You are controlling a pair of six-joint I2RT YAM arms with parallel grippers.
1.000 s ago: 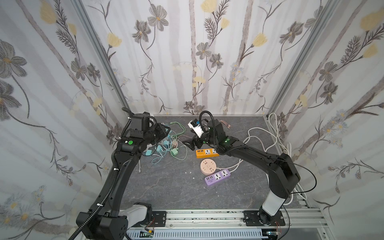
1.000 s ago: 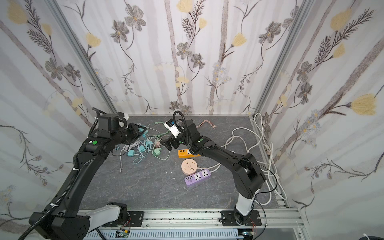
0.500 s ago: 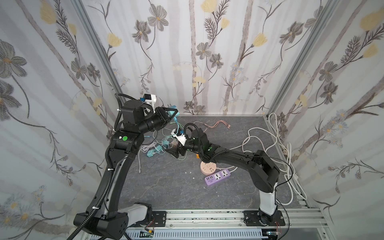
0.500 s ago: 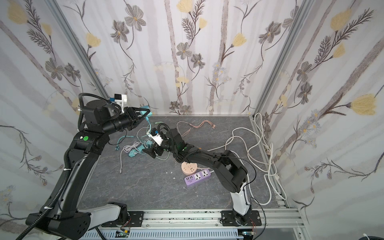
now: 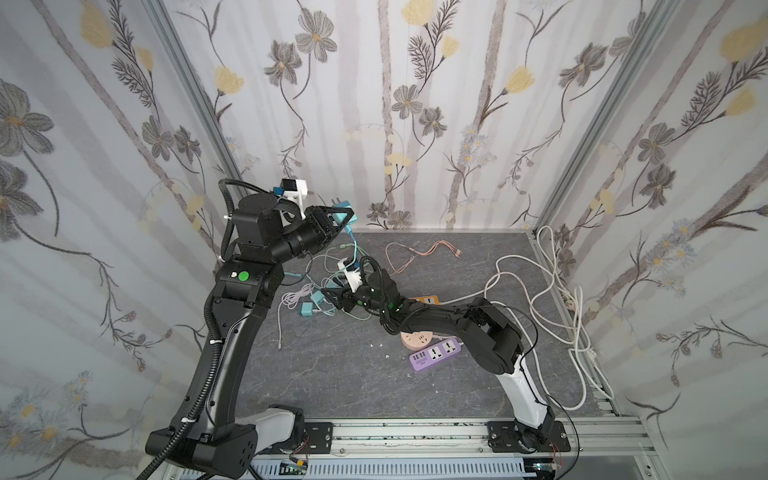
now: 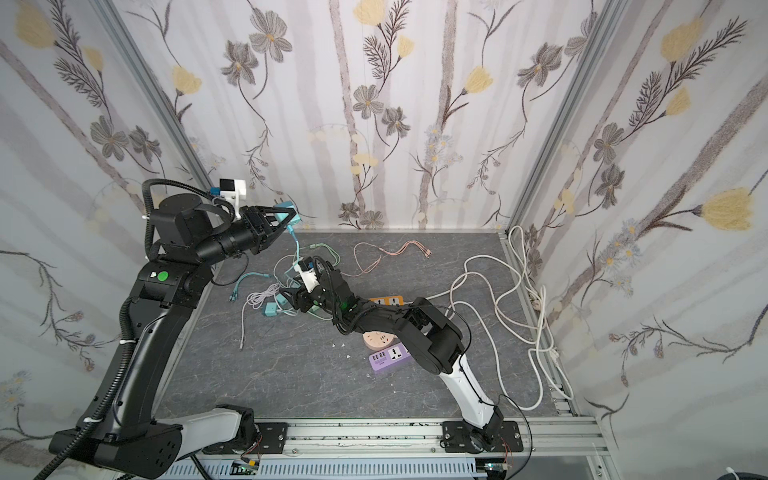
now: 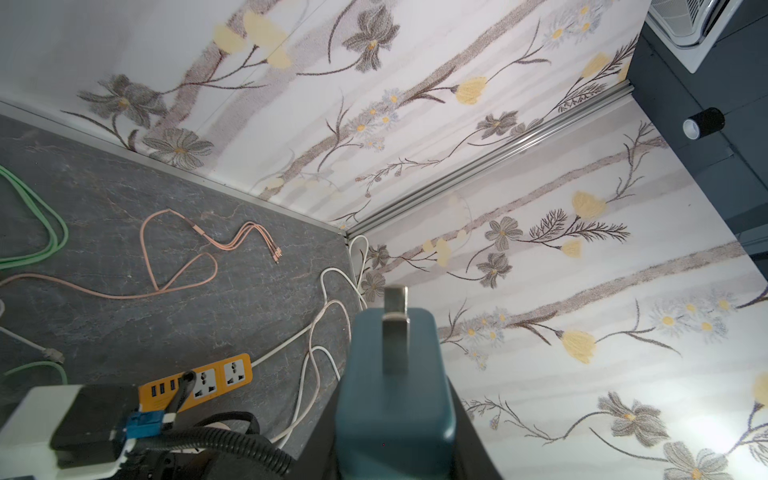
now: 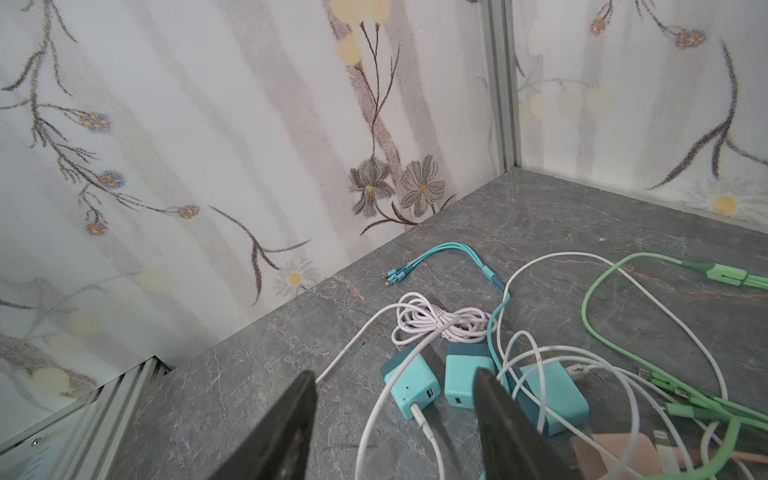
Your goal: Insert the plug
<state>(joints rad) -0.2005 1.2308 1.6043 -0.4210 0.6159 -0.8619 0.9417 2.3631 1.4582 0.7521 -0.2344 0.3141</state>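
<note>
My left gripper (image 5: 341, 217) (image 6: 286, 217) is shut on a teal plug (image 7: 395, 395), held high near the back wall. Its metal prongs (image 7: 395, 328) point away from the wrist, and a teal cable (image 5: 353, 249) hangs from it to the table. The right gripper (image 8: 392, 411) (image 5: 332, 297) hovers low over the cable pile, open with nothing between its fingers (image 8: 291, 415). A teal charger (image 8: 409, 384) with a white lead lies just beyond them. An orange power strip (image 5: 424, 299) (image 7: 208, 380), a purple power strip (image 5: 436, 353) and a round pink socket (image 5: 415, 337) lie under the right arm.
More teal chargers (image 8: 467, 372) and a coiled white cable (image 8: 436, 324) lie in the pile with green cables (image 8: 623, 332). A pink cable (image 5: 415, 253) lies at the back. Long white cords (image 5: 552, 291) loop along the right wall.
The left arm has lifted the teal plug up from the pile toward the back wall. The right gripper has swung left from the orange strip to the pile, and its jaws have narrowed.
</note>
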